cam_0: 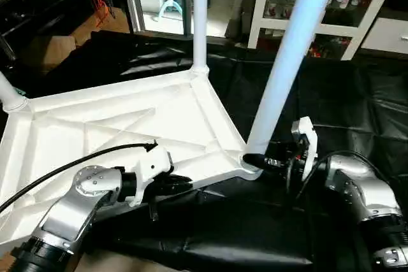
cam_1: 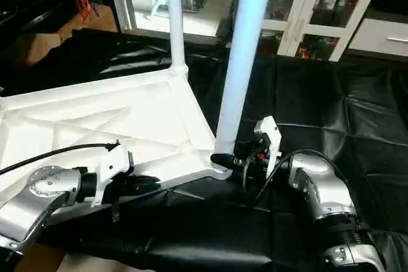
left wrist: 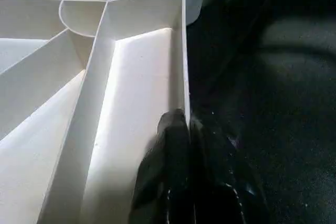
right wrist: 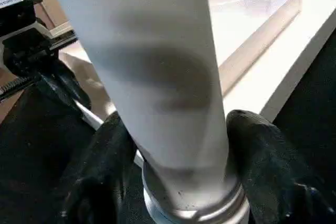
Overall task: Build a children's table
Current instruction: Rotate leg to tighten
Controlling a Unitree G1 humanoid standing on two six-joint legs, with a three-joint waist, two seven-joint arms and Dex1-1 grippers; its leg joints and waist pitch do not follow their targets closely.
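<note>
While the tabletop (cam_0: pixel 127 132) lies underside up on the black sheet (cam_0: pixel 344 106), its ribs facing the camera, three legs stand in its corner sockets: a near leg (cam_0: pixel 287 62), a far leg (cam_0: pixel 200 17) and a stub at the left edge (cam_0: pixel 9 97). Closed thin on the tabletop's near rim is the left gripper (left wrist: pixel 186 129) (one finger on each side of the wall). At the base of the near leg, the right gripper (right wrist: pixel 178 145) has its fingers (right wrist: pixel 262 150) on both sides of the tube, touching it.
</note>
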